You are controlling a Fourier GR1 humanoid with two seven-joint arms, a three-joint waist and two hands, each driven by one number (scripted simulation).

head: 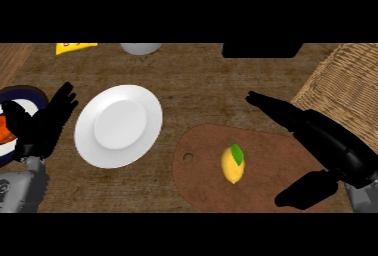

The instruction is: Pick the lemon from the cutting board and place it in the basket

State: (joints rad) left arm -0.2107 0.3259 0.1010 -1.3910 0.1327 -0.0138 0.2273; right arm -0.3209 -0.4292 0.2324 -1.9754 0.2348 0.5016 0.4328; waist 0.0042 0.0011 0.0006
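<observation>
A yellow lemon (233,165) with a green leaf lies near the middle of the brown cutting board (214,190). My right hand (325,142) hovers over the board's right side, fingers straight and pointing up-left, thumb down near the board's lower right; it is open and apart from the lemon. The wicker basket (339,80) stands at the right edge, partly cut off by the view. At the left, my left hand (44,125) rests open with its fingers up.
A white plate (118,125) sits left of the board. A dark-rimmed dish (15,95) with something orange shows at the left edge behind my left hand. Along the far edge are a yellow item (74,47), a grey round object (140,48) and a black object (262,50).
</observation>
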